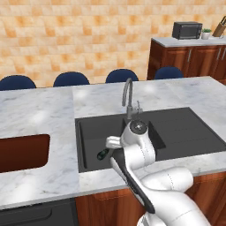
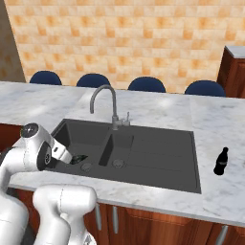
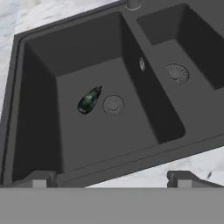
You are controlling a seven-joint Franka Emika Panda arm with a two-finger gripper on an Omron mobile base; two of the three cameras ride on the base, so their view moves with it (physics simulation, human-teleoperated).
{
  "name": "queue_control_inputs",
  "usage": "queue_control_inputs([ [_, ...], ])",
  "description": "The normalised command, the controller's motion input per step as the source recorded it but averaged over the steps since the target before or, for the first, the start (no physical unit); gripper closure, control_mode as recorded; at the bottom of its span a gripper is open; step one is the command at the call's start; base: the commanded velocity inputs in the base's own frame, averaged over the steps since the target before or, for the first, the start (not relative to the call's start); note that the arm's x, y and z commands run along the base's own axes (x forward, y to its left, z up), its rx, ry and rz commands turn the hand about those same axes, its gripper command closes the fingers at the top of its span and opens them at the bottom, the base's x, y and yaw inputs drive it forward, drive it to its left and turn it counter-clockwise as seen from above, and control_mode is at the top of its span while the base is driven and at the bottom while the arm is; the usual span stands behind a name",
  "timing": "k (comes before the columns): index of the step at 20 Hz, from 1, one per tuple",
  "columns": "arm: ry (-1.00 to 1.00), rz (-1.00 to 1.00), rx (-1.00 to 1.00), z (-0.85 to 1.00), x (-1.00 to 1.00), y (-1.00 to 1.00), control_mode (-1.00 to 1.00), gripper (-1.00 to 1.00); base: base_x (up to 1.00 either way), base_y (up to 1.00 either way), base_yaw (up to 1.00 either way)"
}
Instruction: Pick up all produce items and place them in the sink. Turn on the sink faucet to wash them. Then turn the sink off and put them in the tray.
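Matte black sink (image 3: pixel 39 57), glossy dark green vegetable (image 3: pixel 89 100) lying beside round drain (image 3: pixel 113 105). Gripper (image 3: pixel 109 177) poised above the near rim, jaws spread wide, empty.

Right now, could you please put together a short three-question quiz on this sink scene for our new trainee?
1. True or false: the dark green vegetable lies in the sink beside a round drain.
2. The gripper's jaws are: A) shut on the vegetable, B) open and empty, C) shut on the faucet.
3. What small dark thing stands on the marble counter to the right of the sink?

Key: 1 true; 2 B; 3 a dark bottle.
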Motion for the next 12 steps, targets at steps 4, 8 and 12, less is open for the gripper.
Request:
queue_control_inputs([
  [4, 0.13, -0.18, 0.00, -0.12, 0.29, 0.02, -1.00, -1.00, 0.00, 0.00, 0.00],
  [8, 0.21, -0.10, 0.00, -0.17, 0.24, 0.05, -1.00, -1.00, 0.00, 0.00, 0.00],
  [12, 0.24, 0.00, 0.00, -0.23, 0.36, 0.01, -1.00, -1.00, 0.00, 0.00, 0.00],
])
